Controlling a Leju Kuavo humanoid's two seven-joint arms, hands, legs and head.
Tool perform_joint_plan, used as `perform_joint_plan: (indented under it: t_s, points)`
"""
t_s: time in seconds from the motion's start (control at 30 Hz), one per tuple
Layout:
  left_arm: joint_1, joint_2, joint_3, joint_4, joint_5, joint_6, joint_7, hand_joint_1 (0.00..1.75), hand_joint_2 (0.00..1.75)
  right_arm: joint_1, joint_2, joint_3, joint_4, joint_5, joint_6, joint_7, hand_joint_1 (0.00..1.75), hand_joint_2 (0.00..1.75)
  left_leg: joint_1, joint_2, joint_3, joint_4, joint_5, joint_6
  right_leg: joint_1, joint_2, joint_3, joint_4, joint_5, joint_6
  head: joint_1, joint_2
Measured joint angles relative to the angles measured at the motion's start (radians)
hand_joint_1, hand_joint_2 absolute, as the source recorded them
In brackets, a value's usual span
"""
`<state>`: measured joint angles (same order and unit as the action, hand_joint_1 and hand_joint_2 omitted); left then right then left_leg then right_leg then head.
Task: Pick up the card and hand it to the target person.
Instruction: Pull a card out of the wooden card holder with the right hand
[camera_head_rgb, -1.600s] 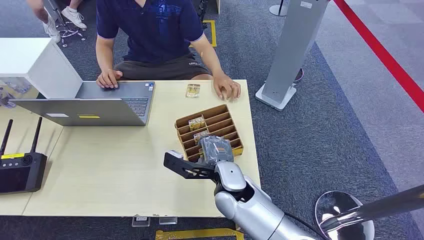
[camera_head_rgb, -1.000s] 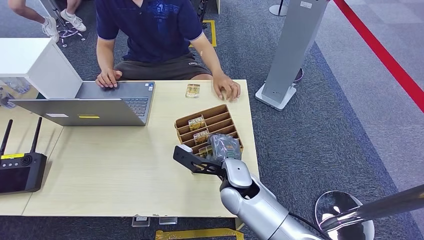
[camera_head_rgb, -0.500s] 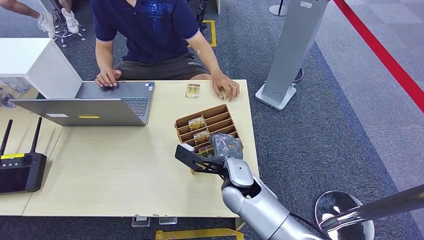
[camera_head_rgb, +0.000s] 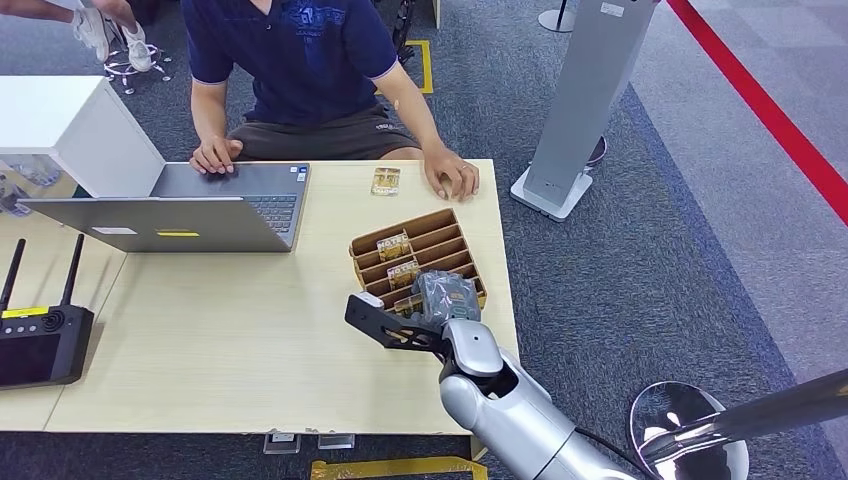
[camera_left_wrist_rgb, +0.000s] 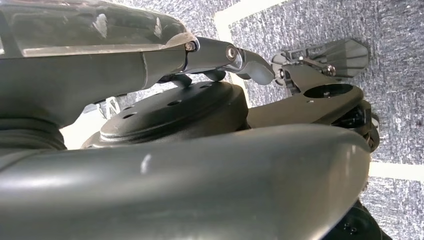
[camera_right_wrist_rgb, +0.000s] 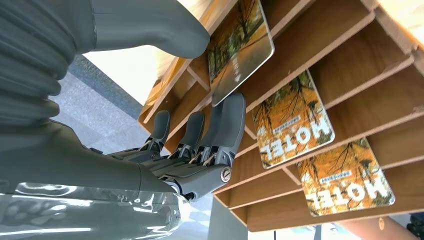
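Card: a hotel key card (camera_right_wrist_rgb: 240, 50) with an autumn-tree print, standing in a slot of the wooden card rack (camera_head_rgb: 455, 225); in the right wrist view it sits at the upper middle of the frame, tilted against a divider.
Other cards: two more marked HOTEL lie in slots further along (camera_right_wrist_rgb: 291, 120), (camera_right_wrist_rgb: 345, 177); a loose one lies on the bench (camera_head_rgb: 200, 340) near the person's hand (camera_head_rgb: 452, 175), upper middle of the head view.
Right hand: my right hand (camera_head_rgb: 447, 295) is over the near end of the rack, lower middle of the head view.
Fingers: my thumb (camera_right_wrist_rgb: 150, 25) presses at one side of the card and my dark fingers (camera_right_wrist_rgb: 227, 120) reach up under its lower edge. It looks like a pinch just closing on the card, which is not lifted from the slot.
Left hand: my left hand (camera_left_wrist_rgb: 240, 62) hangs by my body over the carpet, fingers apart, holding nothing.
Handling: I judge the card light, thin, stiff and glossy, so slippery. It should not break, but could flex or skid out of a loose pinch.
Where to hold: on its flat faces near the free edge above the divider, thumb on one face and fingers on the other, drawn out along the slot.
Risk: tugging sideways could jam it or drag the light rack.
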<state>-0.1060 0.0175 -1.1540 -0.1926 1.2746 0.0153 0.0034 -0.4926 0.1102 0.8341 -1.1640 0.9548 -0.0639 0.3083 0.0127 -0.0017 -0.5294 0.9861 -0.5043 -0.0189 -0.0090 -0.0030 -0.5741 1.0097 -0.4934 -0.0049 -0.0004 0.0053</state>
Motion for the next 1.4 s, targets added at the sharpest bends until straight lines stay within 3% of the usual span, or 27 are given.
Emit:
perform_joint_plan:
  t_s: [0.23, 0.5, 0.67, 0.97, 1.4]
  points:
    - [0.000, 0.000, 0.000, 0.000, -0.005, -0.003, 0.000, 0.00, 0.00, 0.001, 0.006, 0.003, 0.012, 0.000, 0.001, -0.004, 0.84, 1.75, 0.000, 0.000, 0.000, 0.000, 0.000, 0.000, 0.000, 0.000, 0.000, 0.000, 0.000, 0.000, 0.000, 0.000]
    - [0.000, 0.000, 0.000, 0.000, -0.007, -0.006, -0.001, 0.00, 0.00, 0.004, 0.006, 0.003, 0.015, 0.000, 0.001, -0.003, 0.99, 1.75, 0.000, 0.000, 0.000, 0.000, 0.000, 0.000, 0.000, 0.000, 0.000, 0.000, 0.000, 0.000, 0.000, 0.000]
    - [0.000, 0.000, 0.000, 0.000, -0.008, -0.007, -0.001, 0.00, 0.00, 0.004, 0.006, 0.003, 0.015, 0.008, -0.001, 0.000, 1.32, 1.75, 0.000, 0.000, 0.000, 0.000, 0.000, 0.000, 0.000, 0.000, 0.000, 0.000, 0.000, 0.000, 0.000, 0.000]
    - [0.000, 0.000, 0.000, 0.000, -0.012, -0.008, 0.000, 0.00, 0.00, 0.007, 0.006, -0.001, 0.015, 0.011, -0.003, 0.003, 1.72, 1.75, 0.000, 0.000, 0.000, 0.000, 0.000, 0.000, 0.000, 0.000, 0.000, 0.000, 0.000, 0.000, 0.000, 0.000]
    - [0.000, 0.000, 0.000, 0.000, -0.021, 0.007, -0.012, 0.00, 0.00, 0.007, 0.006, -0.003, 0.015, 0.015, -0.017, -0.003, 1.75, 1.75, 0.000, 0.000, 0.001, 0.000, 0.000, 0.000, 0.000, 0.000, 0.000, 0.000, 0.000, 0.000, 0.000, 0.000]
